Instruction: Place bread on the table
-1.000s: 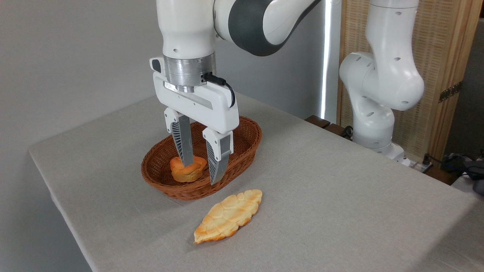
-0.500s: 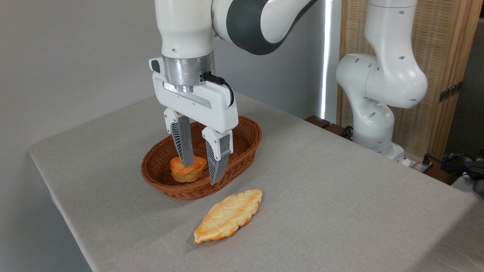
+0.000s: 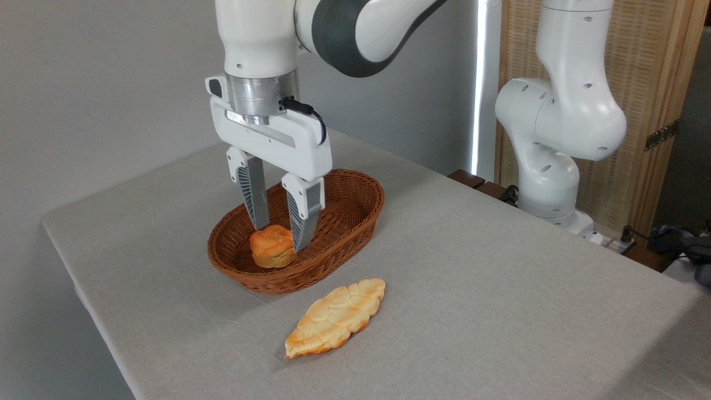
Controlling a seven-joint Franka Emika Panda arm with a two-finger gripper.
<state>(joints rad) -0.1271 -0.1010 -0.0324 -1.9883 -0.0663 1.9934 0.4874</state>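
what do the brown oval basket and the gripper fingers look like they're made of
The brown oval basket looks like woven wicker or rattan: ribbed weave, braided rim, slight sheen. The gripper fingers look like grey plastic or rubber with a matte finish and slatted ribs, on white glossy mounts; the exact material is unclear.

Soft, even daylight fills the scene, and a bright vertical strip glares well behind my claw [image 3: 279,239], to its right. Shadows on the worktop [image 3: 500,289] are faint and blurred, darkening slightly toward the near right corner. Focus is sharp throughout, with no visible motion blur or edge distortion.
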